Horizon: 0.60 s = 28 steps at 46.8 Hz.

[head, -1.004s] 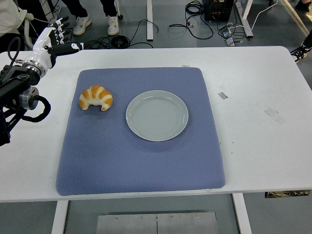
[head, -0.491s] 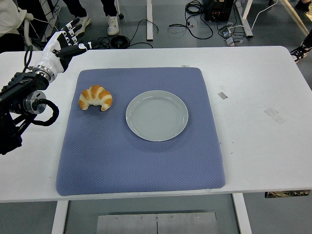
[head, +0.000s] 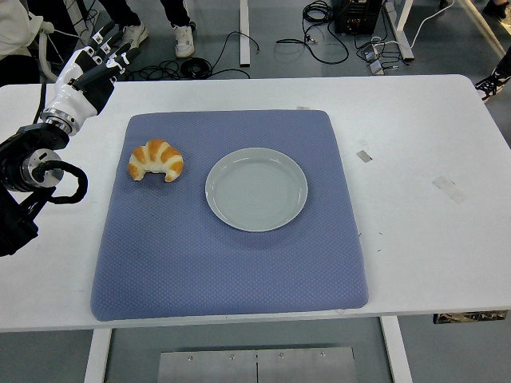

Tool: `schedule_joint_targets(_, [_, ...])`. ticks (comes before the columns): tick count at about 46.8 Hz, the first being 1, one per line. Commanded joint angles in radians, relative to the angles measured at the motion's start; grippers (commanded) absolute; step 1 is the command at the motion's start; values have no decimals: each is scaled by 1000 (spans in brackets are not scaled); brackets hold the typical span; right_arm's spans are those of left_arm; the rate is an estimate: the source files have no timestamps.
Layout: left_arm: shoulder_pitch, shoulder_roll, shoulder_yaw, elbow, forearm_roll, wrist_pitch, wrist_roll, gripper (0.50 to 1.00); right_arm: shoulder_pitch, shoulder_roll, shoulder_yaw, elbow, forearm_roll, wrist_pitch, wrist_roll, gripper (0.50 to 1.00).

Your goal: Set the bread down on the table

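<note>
**Left arm swings back toward the table's far-left corner, bread untouched**

Since the earlier frames the left arm has pulled its elbow in toward the left edge, and the left hand (head: 92,68) has shifted a little up and back; nothing else has moved.

Largest first: the white table (head: 423,136) carries a blue mat (head: 231,271) that covers most of its middle. On the mat, just right of centre, sits an empty grey plate (head: 256,189). The bread (head: 156,160), a croissant, lies on the mat's left part, near the plate's left side but not touching it, and already off the plate. Its long axis runs roughly left to right, with the horns curling toward the near edge.

The left hand hangs over the far-left corner of the table, off the mat, its fingers (head: 106,54) extended and loosely parted, pointing up and to the right, holding nothing. The croissant lies toward the near side and to the right of those fingers, well apart from them. The right arm is out of view, so the left hand is the only one near it.

Judged from this layout, the bread is already down, resting on the mat rather than on the bare tabletop.
</note>
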Motion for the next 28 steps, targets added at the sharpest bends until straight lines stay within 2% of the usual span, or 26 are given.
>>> schedule_joint_targets(1, [4, -7, -6, 10, -34, -20, 0, 983, -1, 0, 0, 0, 0, 0, 0, 1000])
schedule_joint_targets(10, [19, -48, -52, 42, -88, -44, 1, 983, 1, 0, 0, 0, 0, 0, 0, 1000])
schedule_joint_targets(28, [85, -64, -167, 42, -116, -126, 6, 983, -1, 0, 0, 0, 0, 0, 0, 1000])
